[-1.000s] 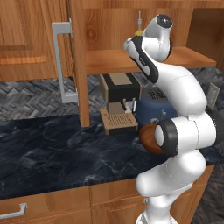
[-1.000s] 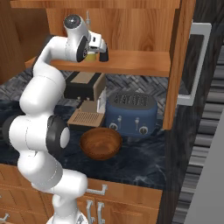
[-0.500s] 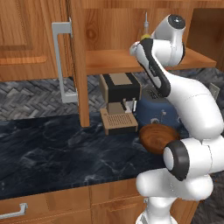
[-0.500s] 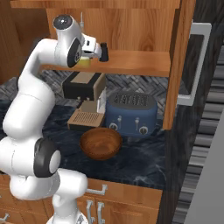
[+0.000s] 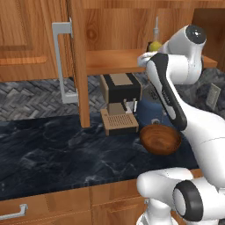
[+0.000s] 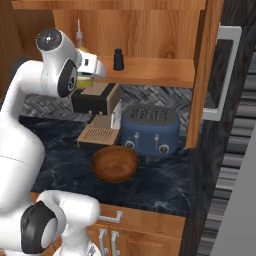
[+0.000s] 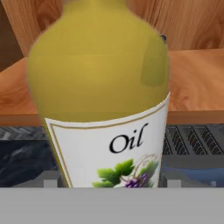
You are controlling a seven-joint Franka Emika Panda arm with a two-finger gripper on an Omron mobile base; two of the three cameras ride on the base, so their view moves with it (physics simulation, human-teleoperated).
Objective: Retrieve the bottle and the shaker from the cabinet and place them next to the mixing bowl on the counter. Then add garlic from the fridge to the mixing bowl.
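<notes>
Dark marbled counter [image 5: 52, 154] runs under open wooden cabinets, with a herringbone tile wall behind. At far left in the left base view a cabinet door [image 5: 75, 52] stands edge-on with a grey handle [image 5: 60, 61]. Right of it a coffee machine [image 5: 119, 101] sits on the counter against the wall, and a blue toaster [image 6: 150, 129] stands just beside it on its right. In front of these two a wooden bowl [image 6: 115, 163] rests on the counter, apart from both.

Above, just in front of the cabinet shelf [image 6: 160, 71], the bottle [image 5: 154, 43] is held upright by the gripper: yellow oil, a thin neck, a white label reading "Oil" with grapes [image 7: 109, 153]. In the hand view it looms very close, upright, its base hidden behind the gripper. The shaker [image 6: 118, 59], small and dark, stands on the shelf to the bottle's right in the right base view, apart from it.

The gripper [image 6: 95, 70] is at the shelf edge right at the bottle. Its fingers are closed on the bottle.

At far right a second cabinet door [image 6: 202, 75] hangs open with its own handle [image 6: 225, 70].
</notes>
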